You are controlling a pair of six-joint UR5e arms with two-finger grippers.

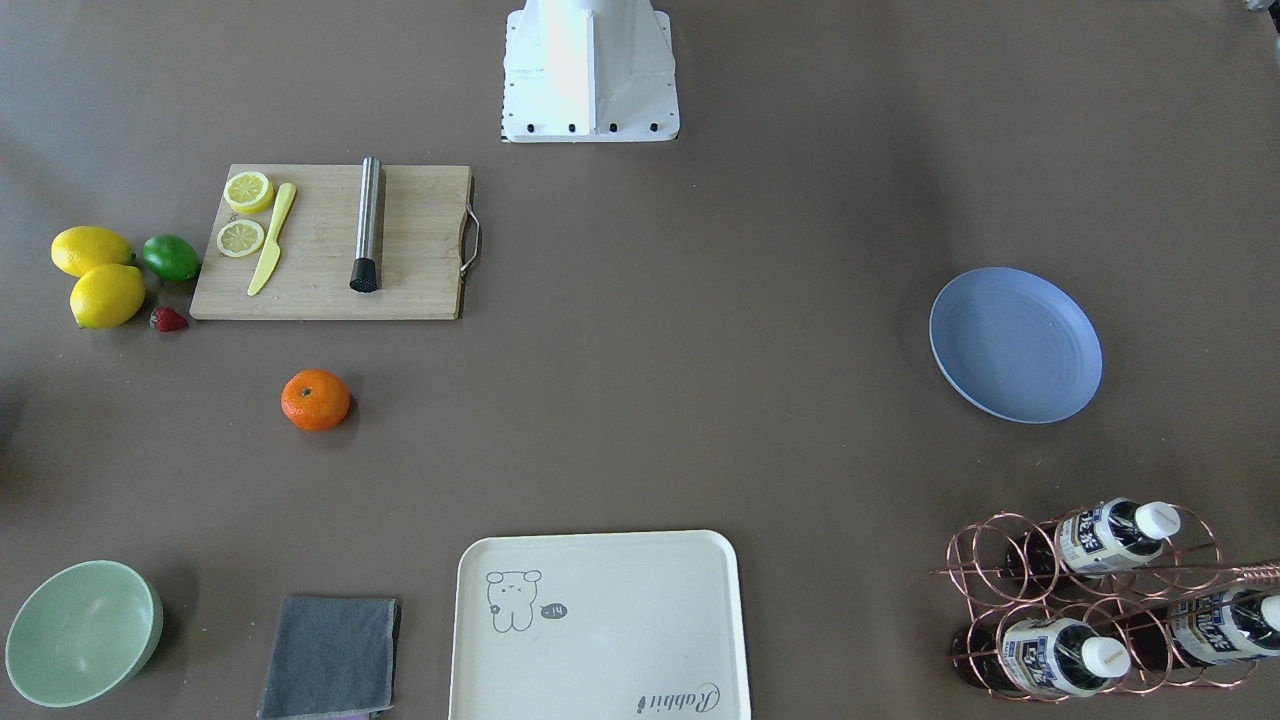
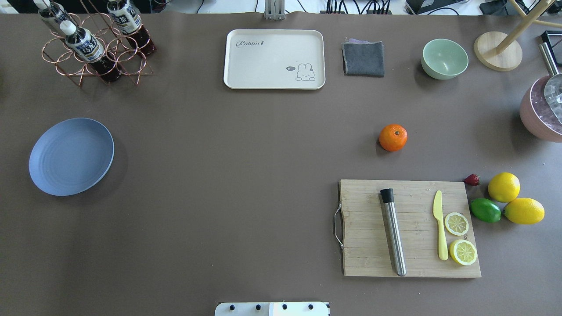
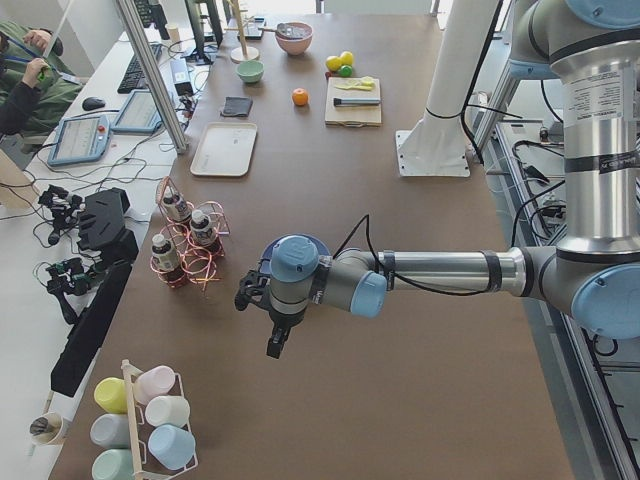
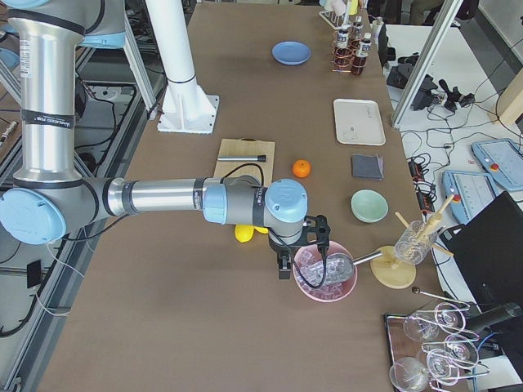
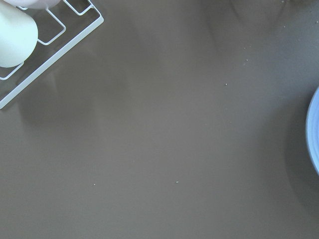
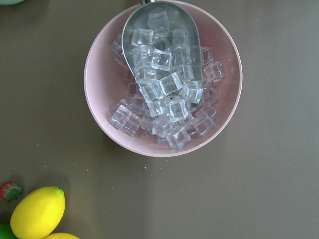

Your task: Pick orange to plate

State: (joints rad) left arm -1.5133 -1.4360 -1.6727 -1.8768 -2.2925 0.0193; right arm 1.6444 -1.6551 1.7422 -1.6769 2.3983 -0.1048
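Orange (image 2: 393,138) sits far from plate (image 2: 71,156); cannot tell left gripper (image 3: 276,340) or right gripper (image 4: 283,263) state

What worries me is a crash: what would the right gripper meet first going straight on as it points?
Likely the ice cubes heaped on the metal scoop in the pink bowl; the right gripper points down over them, well above the table.

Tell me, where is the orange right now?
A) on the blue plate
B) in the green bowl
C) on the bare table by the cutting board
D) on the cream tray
C: the orange sits on the table near the cutting board, well apart from the plate.
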